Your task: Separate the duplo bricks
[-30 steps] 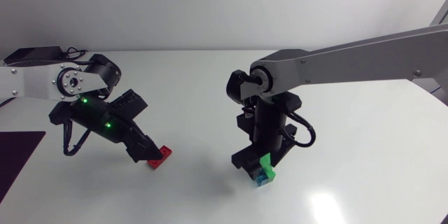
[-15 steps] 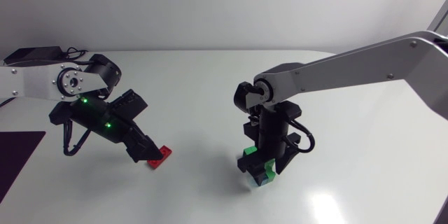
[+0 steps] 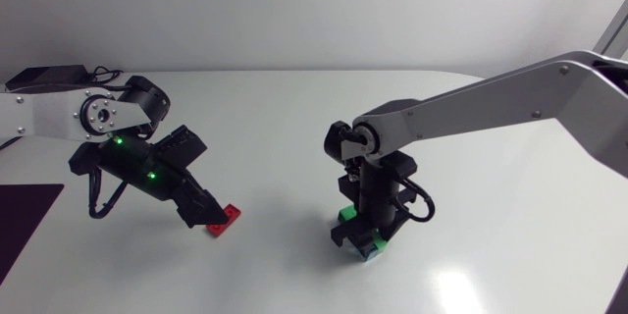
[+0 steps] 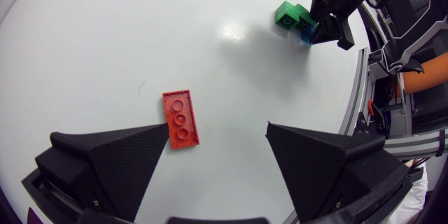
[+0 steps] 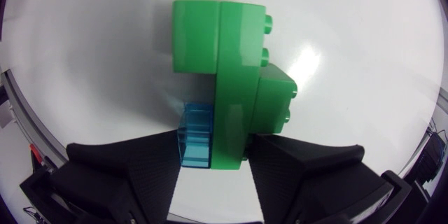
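Note:
A flat red brick [image 3: 224, 220] lies on the white table, just ahead of and between the tips of my left gripper [image 3: 200, 218], which stands open over it. From the left wrist the red brick [image 4: 180, 119] rests beside one finger, the left gripper [image 4: 217, 136] spread wide. A stack of green bricks [image 5: 231, 70] joined to a clear blue brick [image 5: 197, 136] stands on the table under my right gripper [image 5: 213, 155]. One finger presses the blue brick, the other the green. From above, the right gripper [image 3: 361, 239] points straight down onto the stack [image 3: 345, 215].
A dark mat [image 3: 22, 218] lies at the table's left edge and a black box [image 3: 44, 77] at the back left. Bare white table [image 3: 294, 137] stretches between the two arms and to the right front.
My right gripper has come down over the green and blue stack, and its fingers have closed in on it. The stack shifted slightly left. The left arm has not moved.

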You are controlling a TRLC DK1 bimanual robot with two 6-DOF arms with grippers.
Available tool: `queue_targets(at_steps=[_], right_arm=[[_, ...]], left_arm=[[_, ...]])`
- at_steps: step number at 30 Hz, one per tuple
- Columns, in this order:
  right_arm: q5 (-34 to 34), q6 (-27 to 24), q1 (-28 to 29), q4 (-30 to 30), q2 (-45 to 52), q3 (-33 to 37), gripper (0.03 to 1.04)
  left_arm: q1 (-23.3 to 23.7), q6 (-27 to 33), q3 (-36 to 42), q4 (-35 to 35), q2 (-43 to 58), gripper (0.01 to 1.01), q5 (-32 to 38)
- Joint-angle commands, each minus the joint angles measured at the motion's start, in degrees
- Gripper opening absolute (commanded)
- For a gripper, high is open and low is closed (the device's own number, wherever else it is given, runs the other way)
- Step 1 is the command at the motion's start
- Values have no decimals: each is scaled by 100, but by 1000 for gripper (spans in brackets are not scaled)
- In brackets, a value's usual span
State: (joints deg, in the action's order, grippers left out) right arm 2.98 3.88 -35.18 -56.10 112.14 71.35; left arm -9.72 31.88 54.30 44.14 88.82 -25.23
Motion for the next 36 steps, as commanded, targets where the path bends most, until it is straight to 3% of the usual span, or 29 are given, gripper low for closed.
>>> queue_targets(at_steps=[1, 8, 10, 13, 15, 18, 20, 24, 31, 36], right_arm=[[-35, 87, 55, 213, 28, -253, 264], [-843, -529, -261, 872, -843, -746, 252], [-1801, -889, -472, 1329, -1115, -1000, 252], [-2364, -1618, -595, 1953, -1431, -1387, 252], [-2794, -2699, -850, 3131, -1932, -2099, 252], [-3506, -3614, -1035, 4344, -2187, -2697, 254], [-3612, -4484, -1052, 5478, -2425, -3163, 254], [-3735, -5749, -1096, 7341, -2574, -3778, 256], [-3779, -6241, -1483, 8923, -2477, -3795, 254], [-3858, -6391, -1773, 9363, -2240, -3567, 254]], left_arm=[[22, 82, -60, 51, -13, 972, 1], [14, 82, -25, 60, -13, 972, 1], [-4, 73, -16, 51, -13, 972, 1], [-48, 38, 1, 51, -5, 972, 1], [-74, 29, -8, 51, 4, 972, 1], [-83, 20, -8, 60, 22, 972, -17], [-57, -24, 36, 77, 13, 970, -219], [84, 161, 397, 648, 110, 970, -878], [-4, 231, 1038, 1123, 312, 970, -1950], [-180, 38, 1355, 1009, 373, 970, -2319]])
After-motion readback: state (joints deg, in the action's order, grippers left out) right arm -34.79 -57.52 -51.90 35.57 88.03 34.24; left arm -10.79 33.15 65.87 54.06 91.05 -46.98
